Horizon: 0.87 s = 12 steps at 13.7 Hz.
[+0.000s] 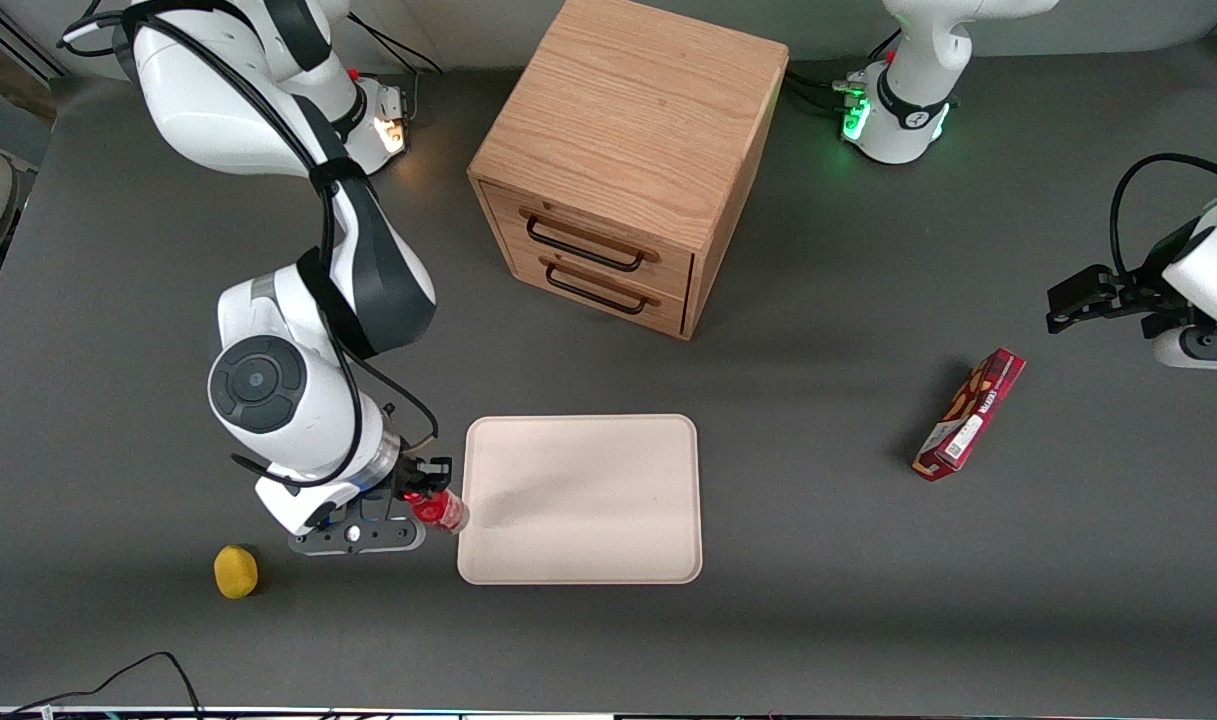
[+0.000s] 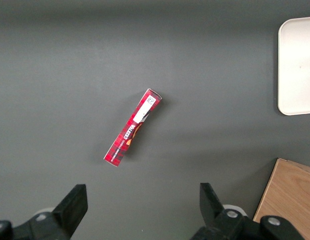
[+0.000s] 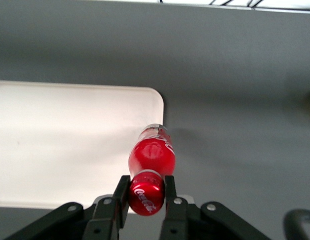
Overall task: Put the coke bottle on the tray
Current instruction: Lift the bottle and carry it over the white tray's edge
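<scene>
Coke bottle cap-first between the clamped fingers of the gripper, over the tray edge.

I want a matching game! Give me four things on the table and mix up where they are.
Things:
1. coke bottle
2. tray
3. snack box
4. yellow ball

Places:
A. toward the parked arm's end of the table
B. held in the end effector, at the tray's edge
C. in front of the wooden drawer cabinet
D. nearest the front camera, toward the working arm's end

Pairs: 1-B, 2-C, 3-A, 4-D
</scene>
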### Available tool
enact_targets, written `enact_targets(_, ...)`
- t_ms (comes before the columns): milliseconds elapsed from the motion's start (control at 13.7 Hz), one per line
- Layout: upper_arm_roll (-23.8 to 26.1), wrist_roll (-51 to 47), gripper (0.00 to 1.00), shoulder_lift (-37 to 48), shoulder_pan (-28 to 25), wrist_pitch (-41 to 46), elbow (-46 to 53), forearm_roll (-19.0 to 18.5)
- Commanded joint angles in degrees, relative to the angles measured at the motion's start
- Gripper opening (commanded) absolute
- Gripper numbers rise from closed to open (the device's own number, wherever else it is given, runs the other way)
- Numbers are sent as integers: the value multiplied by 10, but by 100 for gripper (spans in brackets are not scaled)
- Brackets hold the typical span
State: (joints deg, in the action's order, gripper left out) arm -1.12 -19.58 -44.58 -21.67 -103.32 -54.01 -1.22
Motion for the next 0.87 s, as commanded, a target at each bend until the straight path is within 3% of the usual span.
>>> enact_targets(0,-5,-8,0,-34,-1,-33,34,30)
enact_targets(219,0,-40,0,-47,-7,-55,34,48)
enact_targets(801,-7,-41,0,-83,-11,-79,31,46)
